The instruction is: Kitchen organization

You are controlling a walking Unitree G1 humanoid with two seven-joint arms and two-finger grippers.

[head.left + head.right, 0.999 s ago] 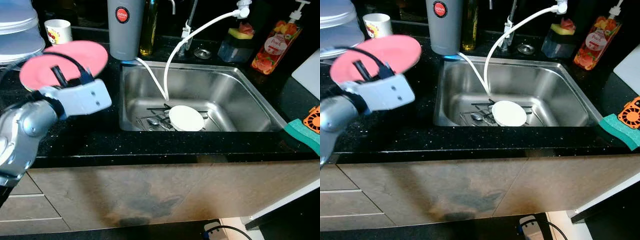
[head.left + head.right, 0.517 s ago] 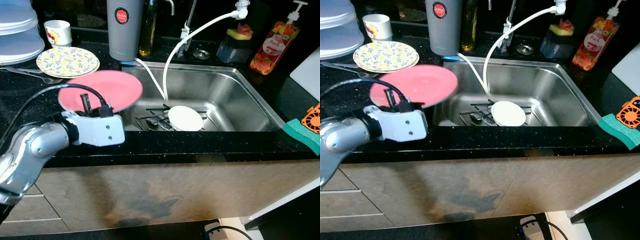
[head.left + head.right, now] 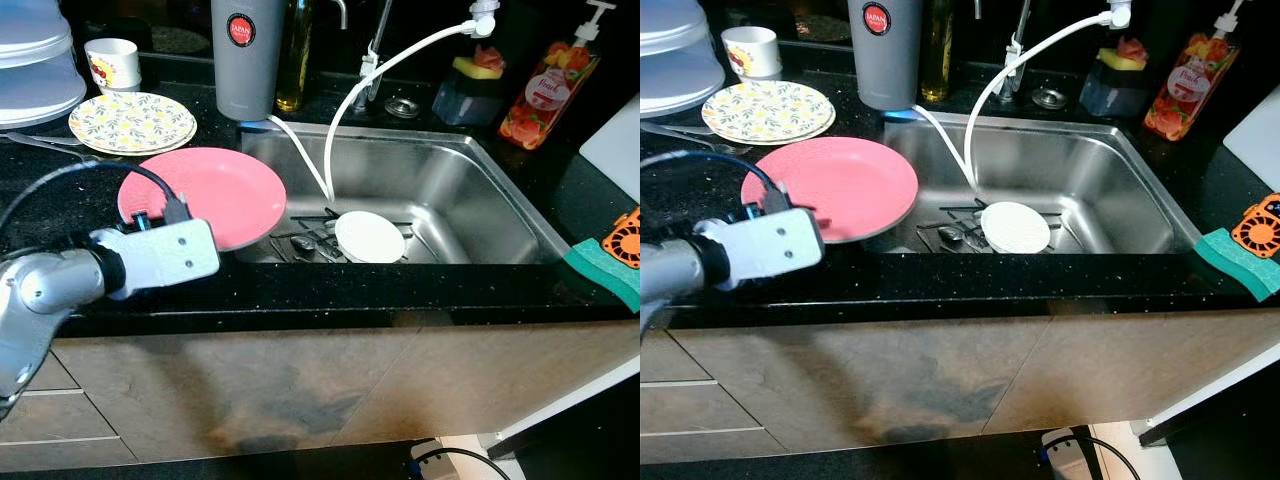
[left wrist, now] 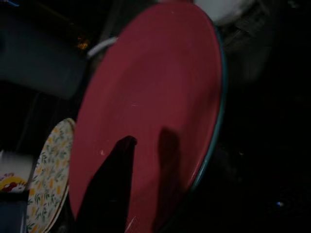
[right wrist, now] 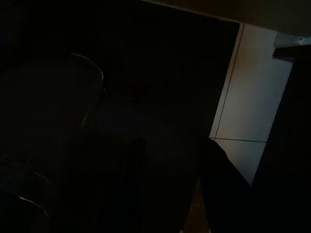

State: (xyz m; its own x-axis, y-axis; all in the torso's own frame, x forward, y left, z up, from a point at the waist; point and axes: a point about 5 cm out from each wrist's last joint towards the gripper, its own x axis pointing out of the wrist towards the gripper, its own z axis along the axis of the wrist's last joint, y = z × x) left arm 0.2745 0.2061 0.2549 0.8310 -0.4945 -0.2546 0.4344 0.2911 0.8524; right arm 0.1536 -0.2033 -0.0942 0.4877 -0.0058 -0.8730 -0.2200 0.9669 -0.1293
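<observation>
Pink plate (image 3: 215, 193), round and plain, sits roughly level on the black counter, its edge hanging over the sink (image 3: 470, 200).

The left arm (image 3: 50, 290) is rounded silver metal ending in a boxy pale-grey wrist block (image 3: 165, 255) with 2 small dark screws; a black cable (image 3: 90, 175) loops to its top.
</observation>
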